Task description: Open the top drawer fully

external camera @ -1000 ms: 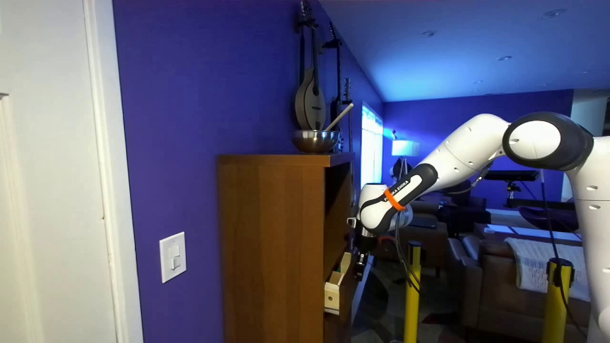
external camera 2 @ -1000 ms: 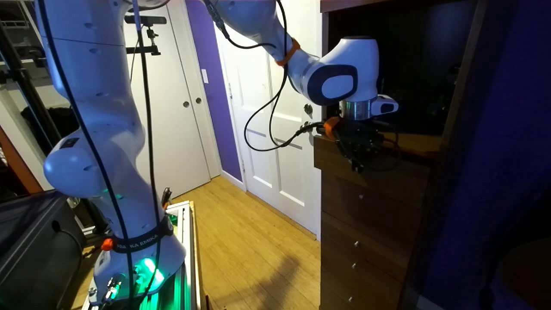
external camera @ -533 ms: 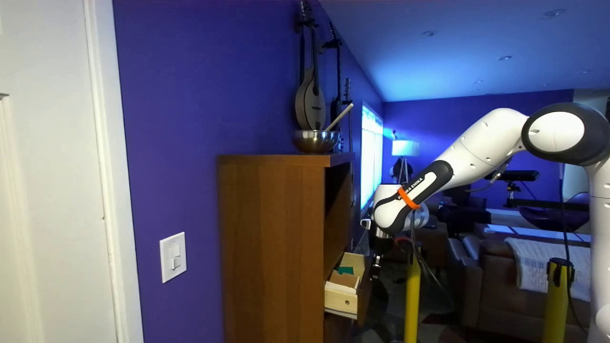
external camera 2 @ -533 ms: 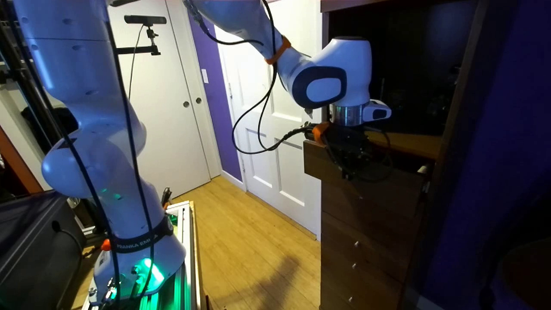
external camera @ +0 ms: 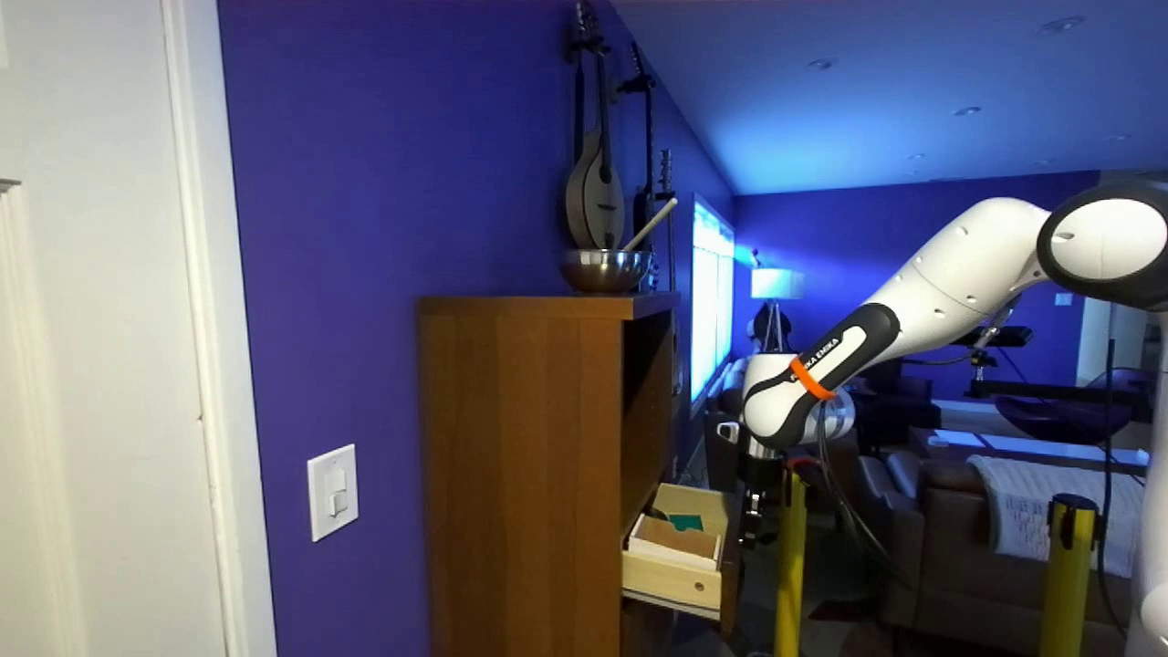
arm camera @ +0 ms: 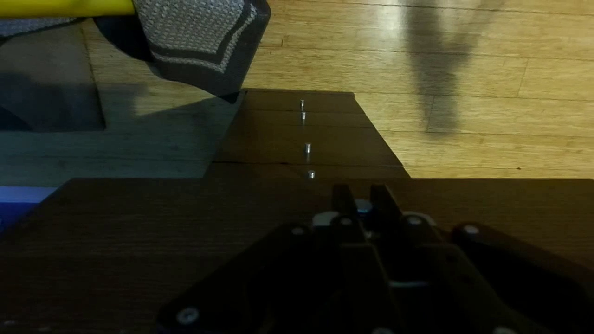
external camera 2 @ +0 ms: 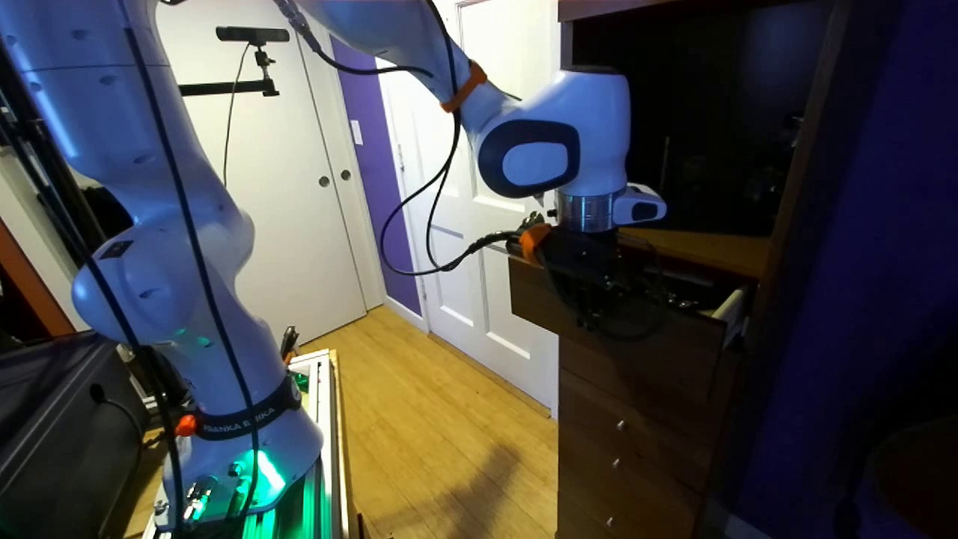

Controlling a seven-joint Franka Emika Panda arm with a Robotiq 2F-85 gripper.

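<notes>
The top drawer (external camera: 669, 582) stands well out from the tall brown wooden cabinet (external camera: 520, 456). Its pale wood side shows, and papers and a green item lie inside. Its brown front also shows in an exterior view (external camera 2: 537, 299), partly behind the wrist, and fills the lower wrist view (arm camera: 162, 218). My gripper (arm camera: 361, 195) points down at the front, its fingers on both sides of the small round handle (arm camera: 364, 207), closed on it with a narrow gap. The gripper also shows in both exterior views (external camera: 751, 534) (external camera 2: 591, 318), dark and partly hidden by cables there.
Lower drawers (external camera 2: 629, 449) with small metal knobs sit below, shut. A metal bowl (external camera: 605, 270) with a stick stands on the cabinet. Yellow posts (external camera: 790, 575) and a brown sofa (external camera: 967, 557) are behind the arm. A white door (external camera 2: 479, 299) is beside the cabinet.
My gripper has moved away from the cabinet, pulling the drawer with it. The drawer stands farther out, and more of its pale side and contents shows.
</notes>
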